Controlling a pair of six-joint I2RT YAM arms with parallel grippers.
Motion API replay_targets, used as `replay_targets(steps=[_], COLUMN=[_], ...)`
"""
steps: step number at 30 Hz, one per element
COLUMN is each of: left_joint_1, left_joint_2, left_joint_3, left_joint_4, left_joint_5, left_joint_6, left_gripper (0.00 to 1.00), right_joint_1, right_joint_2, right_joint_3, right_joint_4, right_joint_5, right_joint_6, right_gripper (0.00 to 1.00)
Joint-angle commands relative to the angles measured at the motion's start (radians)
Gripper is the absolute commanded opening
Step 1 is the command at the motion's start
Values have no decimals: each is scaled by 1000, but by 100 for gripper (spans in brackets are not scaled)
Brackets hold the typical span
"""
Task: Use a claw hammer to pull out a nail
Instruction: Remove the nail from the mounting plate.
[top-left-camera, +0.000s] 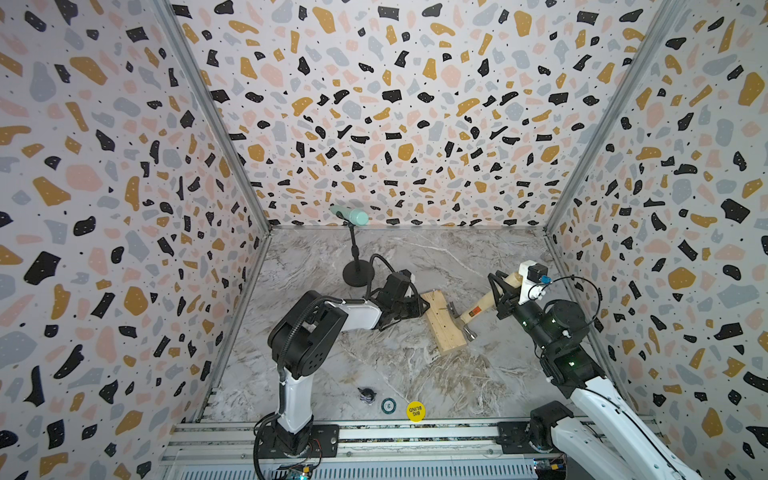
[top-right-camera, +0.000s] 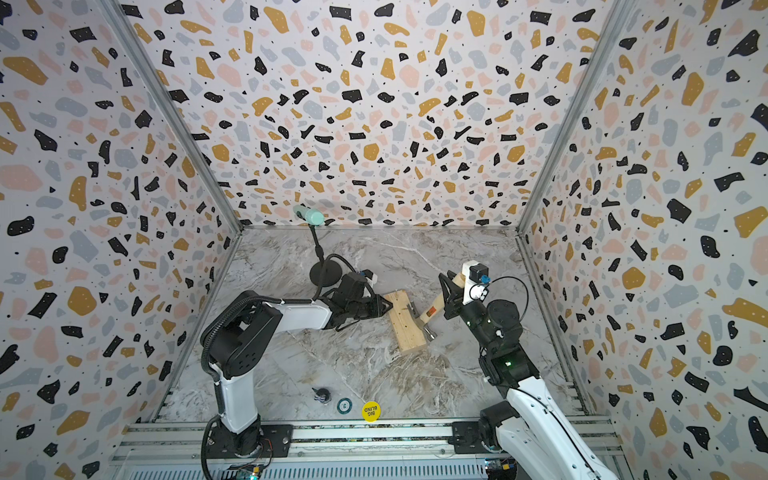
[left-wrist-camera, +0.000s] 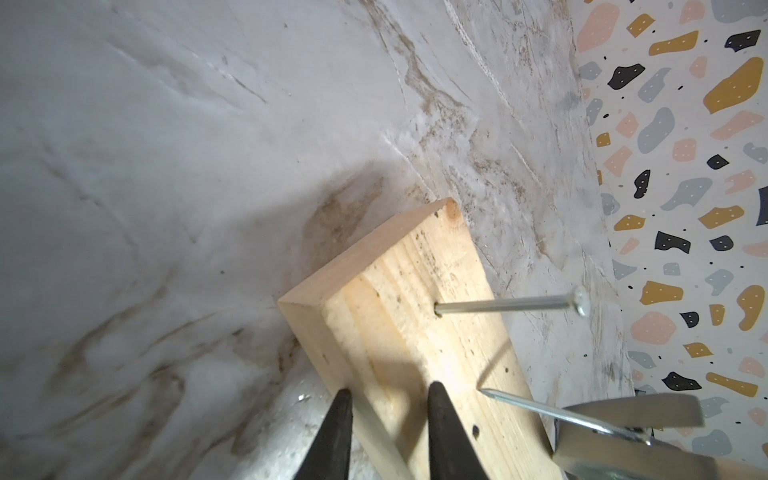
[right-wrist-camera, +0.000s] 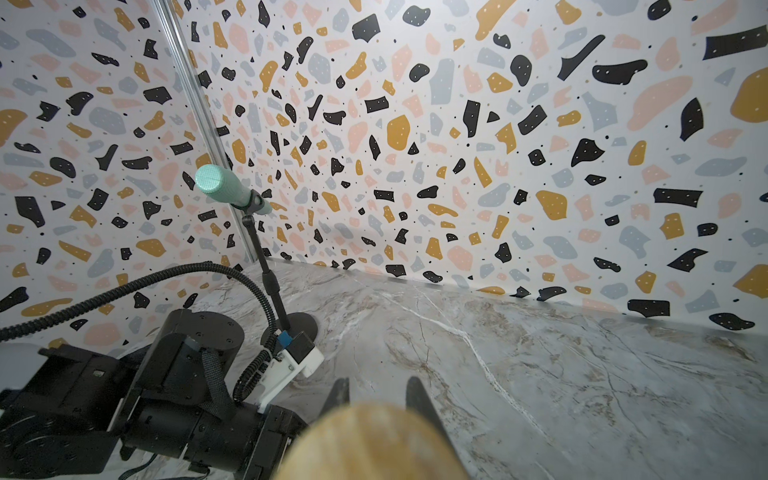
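A pale wood block (top-left-camera: 442, 328) (top-right-camera: 406, 328) lies mid-table. My left gripper (top-left-camera: 424, 307) (left-wrist-camera: 388, 395) is shut on its far end, one finger on the side and one on the top face. A grey nail (left-wrist-camera: 498, 306) stands out of the block (left-wrist-camera: 415, 316). The claw hammer (top-left-camera: 484, 306) (top-right-camera: 434, 307) leans over the block's right edge, head down. Its steel claw (left-wrist-camera: 623, 415) holds a second nail (left-wrist-camera: 523, 406), whose pointed tip hangs clear of the wood. My right gripper (top-left-camera: 500, 291) (right-wrist-camera: 378, 384) is shut on the wooden handle (right-wrist-camera: 374, 440) near its end.
A green microphone (top-left-camera: 351, 216) on a black stand with a round base (top-left-camera: 358, 274) rises behind the left arm. Near the front rail lie a yellow disc (top-left-camera: 415, 411), a small chip (top-left-camera: 388, 405) and a dark knob (top-left-camera: 367, 395). Patterned walls enclose three sides.
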Motion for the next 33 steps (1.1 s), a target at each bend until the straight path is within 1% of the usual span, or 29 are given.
replay_targets(steps=[1, 9, 16, 24, 28, 33], left_joint_1=[-6, -6, -6, -6, -6, -6], left_joint_2=[58, 60, 48, -1, -34, -86], left_joint_3=[-46, -46, -25, 8, 15, 27], left_joint_4=[-146, -140, -170, -218, -237, -273], left_joint_5=[-11, -7, -10, -22, -20, -28], left_joint_6=[17, 18, 53, 89, 97, 126], left_gripper=[26, 26, 26, 31, 34, 37], right_joint_1=[1, 1, 1, 1, 2, 1], right_joint_2=[-20, -1, 16, 69, 90, 108], right_joint_3=[111, 174, 241, 320, 342, 363], right_joint_4=[131, 111, 62, -6, -24, -35], right_joint_5=[2, 0, -16, -59, -75, -98], right_joint_6=[0, -14, -9, 24, 34, 43], right_gripper=[0, 0, 0, 0, 0, 0])
